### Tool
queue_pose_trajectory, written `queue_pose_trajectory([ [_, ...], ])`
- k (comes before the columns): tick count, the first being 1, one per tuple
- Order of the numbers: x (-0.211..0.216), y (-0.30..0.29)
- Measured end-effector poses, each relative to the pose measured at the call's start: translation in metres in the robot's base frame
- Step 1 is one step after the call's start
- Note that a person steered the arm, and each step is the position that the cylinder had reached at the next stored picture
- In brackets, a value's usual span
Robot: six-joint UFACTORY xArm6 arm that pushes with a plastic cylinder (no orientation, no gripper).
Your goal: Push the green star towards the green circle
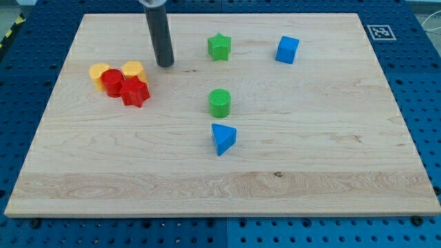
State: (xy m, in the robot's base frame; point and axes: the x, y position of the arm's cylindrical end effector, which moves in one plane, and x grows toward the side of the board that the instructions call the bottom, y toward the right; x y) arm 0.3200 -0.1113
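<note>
The green star (219, 47) sits on the wooden board near the view's top, a little left of centre. The green circle (220, 102) lies directly below it, apart from it, near the board's middle. My tip (165, 65) touches the board to the left of the green star, with a clear gap between them, and up and to the left of the green circle. The dark rod rises from the tip to the view's top edge.
A blue triangle (223, 138) lies just below the green circle. A blue cube (287, 49) sits right of the star. At the left, a cluster holds two yellow blocks (100, 71) (132, 69), a red circle (112, 81) and a red star (135, 91). The board (331, 165) is ringed by blue pegboard.
</note>
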Motion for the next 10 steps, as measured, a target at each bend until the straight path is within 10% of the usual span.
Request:
queue_pose_trajectory([
  [6,-0.039,0.077],
  [10,0.035,0.11],
])
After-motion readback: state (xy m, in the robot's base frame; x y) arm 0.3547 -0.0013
